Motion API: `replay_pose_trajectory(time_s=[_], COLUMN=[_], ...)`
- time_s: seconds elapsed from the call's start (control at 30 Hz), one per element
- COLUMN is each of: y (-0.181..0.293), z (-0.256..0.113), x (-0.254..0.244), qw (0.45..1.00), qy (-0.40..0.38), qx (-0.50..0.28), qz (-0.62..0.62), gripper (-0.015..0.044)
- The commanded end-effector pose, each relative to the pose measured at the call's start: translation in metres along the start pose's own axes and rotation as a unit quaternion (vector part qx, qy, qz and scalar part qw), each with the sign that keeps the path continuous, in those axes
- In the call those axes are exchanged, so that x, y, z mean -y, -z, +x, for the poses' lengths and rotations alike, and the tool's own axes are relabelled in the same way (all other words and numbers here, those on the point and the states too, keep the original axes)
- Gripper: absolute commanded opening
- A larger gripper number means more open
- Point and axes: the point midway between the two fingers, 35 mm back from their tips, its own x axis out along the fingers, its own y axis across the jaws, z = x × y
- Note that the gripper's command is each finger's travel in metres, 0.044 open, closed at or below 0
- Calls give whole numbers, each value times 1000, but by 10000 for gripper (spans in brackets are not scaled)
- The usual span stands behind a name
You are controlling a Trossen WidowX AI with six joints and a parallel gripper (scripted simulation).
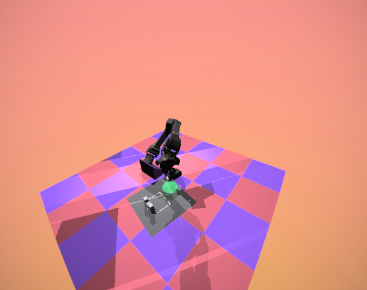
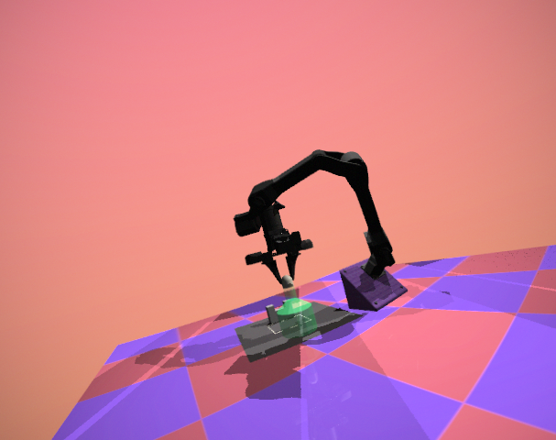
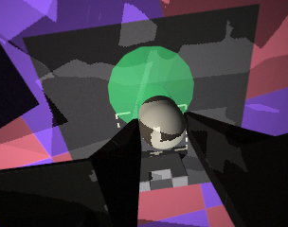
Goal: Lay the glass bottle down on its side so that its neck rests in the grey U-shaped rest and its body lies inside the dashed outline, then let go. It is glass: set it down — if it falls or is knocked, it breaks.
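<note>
The green glass bottle point(image 1: 170, 187) point(image 2: 296, 318) point(image 3: 151, 71) stands upright on the dark grey mat, its pale grey neck and cap on top. My gripper point(image 2: 288, 280) point(image 3: 161, 121) points down from above and is shut on the bottle's neck near its top, one finger on each side. In the top view the fingertips are mostly hidden behind the gripper body. The grey U-shaped rest point(image 1: 149, 205) point(image 2: 270, 314) point(image 3: 164, 171) stands on the mat beside the dashed outline point(image 1: 163, 208) point(image 2: 275, 333). The bottle's body stands beside the outline.
The dark grey mat point(image 1: 152, 229) point(image 2: 254, 350) point(image 3: 87, 95) lies on a pink and purple checkered surface. The arm's purple wedge-shaped base point(image 1: 149, 169) point(image 2: 375, 291) stands behind the mat in the top view and to its right in the exterior view.
</note>
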Motion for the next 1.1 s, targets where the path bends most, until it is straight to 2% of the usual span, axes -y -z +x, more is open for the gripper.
replay_pose_trajectory(time_s=[0.0, 1.07], y=[1, 19], z=[0, -5], x=[0, 0], qw=[1000, 1000], qy=[0, -2], qx=[-2, 17], qz=[-3, 2], gripper=[129, 129])
